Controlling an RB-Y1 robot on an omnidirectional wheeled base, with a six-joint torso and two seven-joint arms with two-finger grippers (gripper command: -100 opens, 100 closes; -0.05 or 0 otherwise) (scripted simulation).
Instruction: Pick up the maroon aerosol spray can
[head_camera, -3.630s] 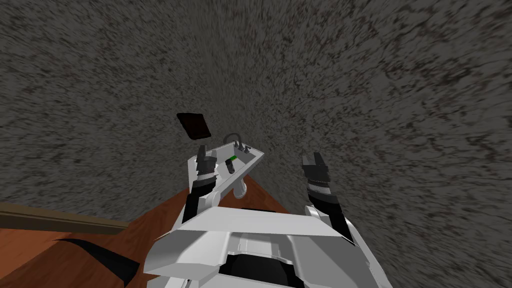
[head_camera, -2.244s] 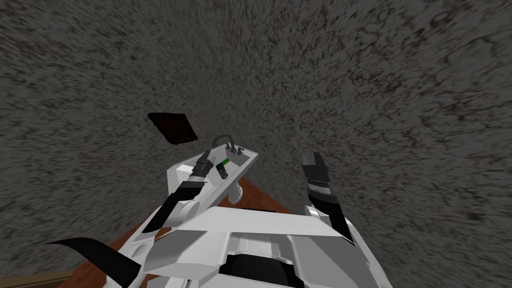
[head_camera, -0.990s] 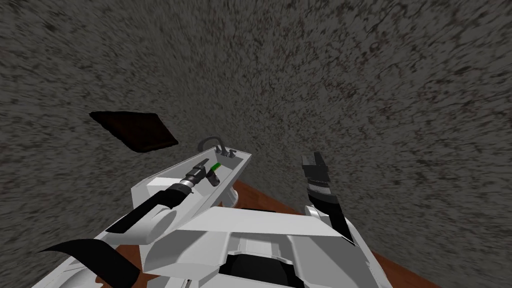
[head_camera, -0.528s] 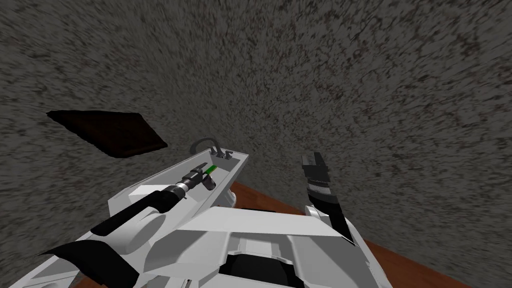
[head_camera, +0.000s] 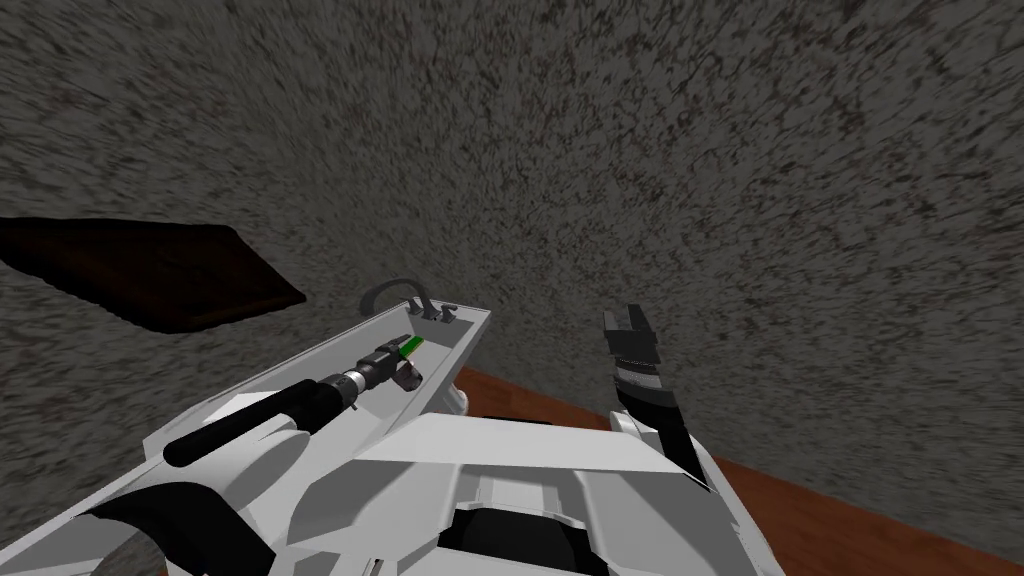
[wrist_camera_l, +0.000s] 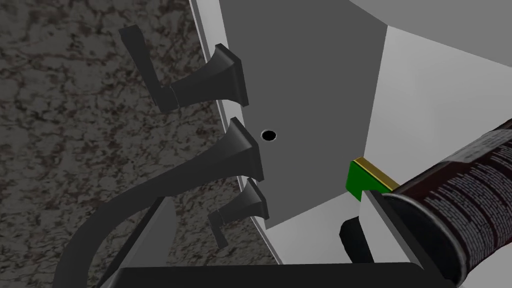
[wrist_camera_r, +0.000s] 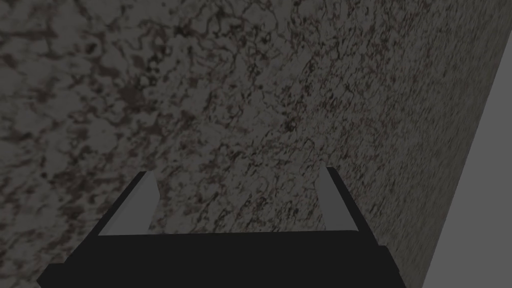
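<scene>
Speckled grey wall (head_camera: 620, 150) backs a white rectangular sink (head_camera: 472, 322) with a dark curved faucet (head_camera: 392, 290), and my left gripper (wrist_camera_l: 265, 197) is reaching down into the basin. Its fingers (wrist_camera_l: 374, 202) stand apart with nothing between them. The dark maroon cylindrical spray can with fine print (wrist_camera_l: 465, 200) stands upright in the basin, just outside one finger and next to a small green block with a gold edge (wrist_camera_l: 365, 180); I cannot tell whether can and finger touch. My right gripper (wrist_camera_r: 235, 195) is held up away from the sink, spread wide and empty. The reach is not done yet. I judge that getting the can between the fingers, closing and lifting are left.
</scene>
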